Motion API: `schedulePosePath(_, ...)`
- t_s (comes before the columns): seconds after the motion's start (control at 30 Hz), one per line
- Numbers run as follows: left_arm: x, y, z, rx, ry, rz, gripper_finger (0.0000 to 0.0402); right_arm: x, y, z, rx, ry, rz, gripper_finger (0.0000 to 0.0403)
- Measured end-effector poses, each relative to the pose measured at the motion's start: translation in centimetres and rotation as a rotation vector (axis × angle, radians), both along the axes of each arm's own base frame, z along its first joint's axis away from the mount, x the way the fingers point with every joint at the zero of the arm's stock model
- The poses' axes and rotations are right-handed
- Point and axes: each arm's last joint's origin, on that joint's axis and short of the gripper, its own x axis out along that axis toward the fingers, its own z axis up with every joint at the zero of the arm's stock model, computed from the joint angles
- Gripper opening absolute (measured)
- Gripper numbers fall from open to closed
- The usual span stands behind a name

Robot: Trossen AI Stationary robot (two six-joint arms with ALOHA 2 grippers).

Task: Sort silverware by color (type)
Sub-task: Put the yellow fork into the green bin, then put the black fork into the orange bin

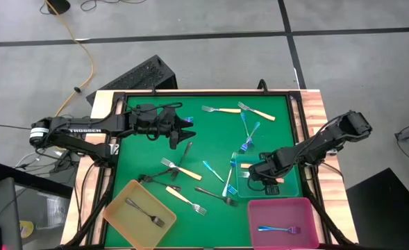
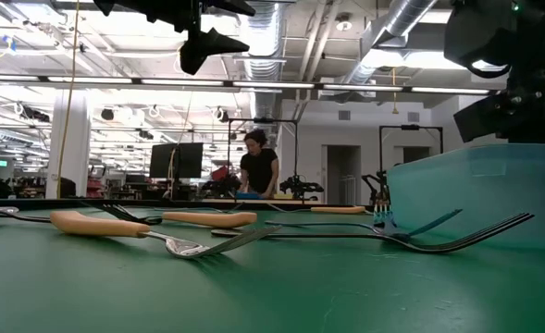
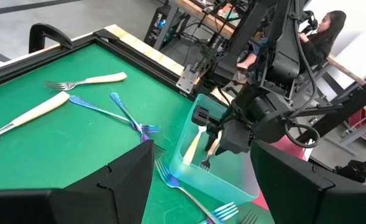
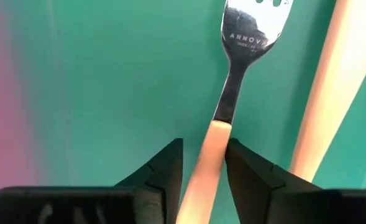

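1. Where the right gripper (image 1: pixel 254 173) reaches down into the teal tray (image 1: pixel 292 187), its two fingers (image 4: pixel 161 171) stand either side of the tan handle of a cream-handled fork (image 4: pixel 223 115); slight gaps show at each side, so whether they clamp it cannot be told.
2. Stamped lettering on that fork's silver neck reads "ANNOV…"; the smaller line below it is illegible.
3. A second tan handle (image 4: pixel 332 87) lies beside the first in the same tray.
4. "TROSSEN" is printed in white along the left arm (image 1: pixel 85 130).
5. The left gripper (image 1: pixel 183 130) hovers with jaws apart above the green mat (image 1: pixel 142 149), holding nothing.
6. One dark-grey fork (image 1: pixel 144 212) lies in the yellow tray (image 1: pixel 124 226); one iridescent blue-purple fork (image 1: pixel 278 228) lies in the pink tray (image 1: pixel 305 215).
7. Remaining forks of all three kinds lie scattered on the mat, two cream-handled ones (image 1: pixel 219 110) near its far edge.
8. A person (image 2: pixel 258 169) stands in the room beyond.
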Motion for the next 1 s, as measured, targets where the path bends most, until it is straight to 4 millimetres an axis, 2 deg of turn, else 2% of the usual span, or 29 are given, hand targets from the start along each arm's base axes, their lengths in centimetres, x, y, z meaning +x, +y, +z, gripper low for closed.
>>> schedulePosePath(0.17, 0.0, 0.0, -0.2, -0.005, 0.017, 0.001, 0.0249, -0.3, -0.1, 0.5, 0.008, -0.005, -0.042, 0.0138)
schedulePosePath(0.47, -0.3, -0.2, -0.8, -0.034, 0.086, -0.033, 0.0249, -1.2, -0.4, 2.7, 0.058, -0.091, -0.123, 0.014)
schedulePosePath(0.67, -0.8, -0.1, -2.0, -0.042, 0.217, 0.008, 0.0249, -1.7, -0.6, 4.0, 0.091, -0.146, -0.171, 0.0137)
schedulePosePath(1.0, -2.4, 1.9, -3.6, -0.081, 0.422, 0.124, 0.0249, -1.4, -0.6, 4.1, 0.102, -0.172, -0.257, 0.0137)
